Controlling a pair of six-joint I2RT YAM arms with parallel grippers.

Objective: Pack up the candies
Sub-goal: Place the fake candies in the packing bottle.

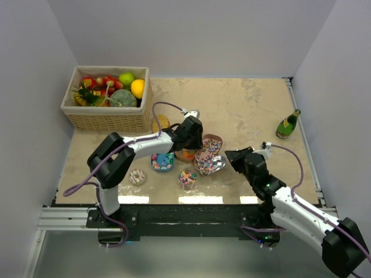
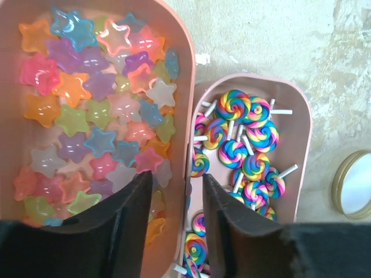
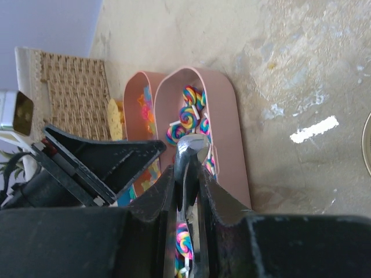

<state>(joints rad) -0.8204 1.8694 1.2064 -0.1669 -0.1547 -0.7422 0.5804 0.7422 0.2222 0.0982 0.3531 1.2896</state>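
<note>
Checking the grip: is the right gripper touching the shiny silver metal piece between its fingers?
Touching. Right wrist view: right gripper fingers clamp the shiny silver metal piece, no gap.

**Pastel stars and rainbow swirls in pink trays**

The star candies point(image 2: 87, 110) are translucent pink, orange, blue, purple, green and white. The lollipops point(image 2: 246, 136) show swirls of pink, blue, yellow and purple, on white sticks. The trays point(image 2: 186, 87) are pale pink, and the tabletop point(image 2: 324, 52) is mottled beige. The left end effector point(image 2: 177, 176) is black. The right end effector point(image 3: 188, 171) is black too, with a shiny silver utensil point(image 3: 191, 147).
</note>
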